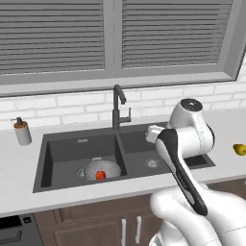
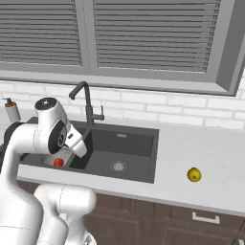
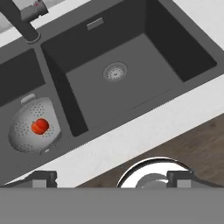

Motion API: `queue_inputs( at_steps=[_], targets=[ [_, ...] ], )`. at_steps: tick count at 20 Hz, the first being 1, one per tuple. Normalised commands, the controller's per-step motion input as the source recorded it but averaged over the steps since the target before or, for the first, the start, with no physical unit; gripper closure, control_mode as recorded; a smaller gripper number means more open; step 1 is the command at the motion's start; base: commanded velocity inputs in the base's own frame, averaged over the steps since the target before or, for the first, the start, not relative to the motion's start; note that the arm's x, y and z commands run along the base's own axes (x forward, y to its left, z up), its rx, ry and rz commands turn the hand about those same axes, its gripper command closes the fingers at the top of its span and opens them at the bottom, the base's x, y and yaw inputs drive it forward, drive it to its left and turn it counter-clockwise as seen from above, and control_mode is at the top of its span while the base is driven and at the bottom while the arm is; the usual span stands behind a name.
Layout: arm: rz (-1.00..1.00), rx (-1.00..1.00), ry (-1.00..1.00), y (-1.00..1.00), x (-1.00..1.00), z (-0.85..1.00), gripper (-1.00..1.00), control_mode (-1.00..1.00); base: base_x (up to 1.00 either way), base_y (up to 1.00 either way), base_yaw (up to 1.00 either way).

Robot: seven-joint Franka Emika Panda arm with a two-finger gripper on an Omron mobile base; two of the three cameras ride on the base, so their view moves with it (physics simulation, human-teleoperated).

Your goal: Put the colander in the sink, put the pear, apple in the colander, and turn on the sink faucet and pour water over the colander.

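Colander, shallow silvery perforated metal bowl [image 1: 99, 169], sits in the dark double sink's [image 1: 62, 149] left basin, small red apple [image 1: 100, 175] inside.
Claw [image 3: 112, 178] wide apart, empty; yellow-green pear [image 2: 194, 174] lies well away on the white table [image 2: 191, 148] — round fruit could roll from a sloppy pinch.

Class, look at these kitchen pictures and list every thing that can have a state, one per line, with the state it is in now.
Colander: in the left basin of the sink, upright.
Apple: inside the colander.
Pear: on the counter right of the sink, not yet in the colander.
Faucet: no water running.
Gripper: open, empty, above the sink's front edge.
Soap dispenser: upright on the counter.
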Motion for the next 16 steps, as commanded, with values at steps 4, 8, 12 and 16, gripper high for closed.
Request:
queue_inputs(
  at_steps=[4, 8, 12, 16],
  targets=[
    [0.0, 0.0, 0.04, -1.0, 0.0, 0.0, -1.0, -1.0, 0.0, 0.0, 0.0],
    [0.03, 0.0, 0.07, -1.0, 0.07, 0.0, -1.0, -1.0, 0.0, 0.0, 0.0],
    [0.05, -0.01, 0.08, -1.0, 0.17, 0.0, -1.0, -1.0, 0.0, 0.0, 0.0],
    [0.07, -0.04, 0.09, -1.0, 0.2, 0.05, -1.0, -1.0, 0.0, 0.0, 0.0]
  ],
)
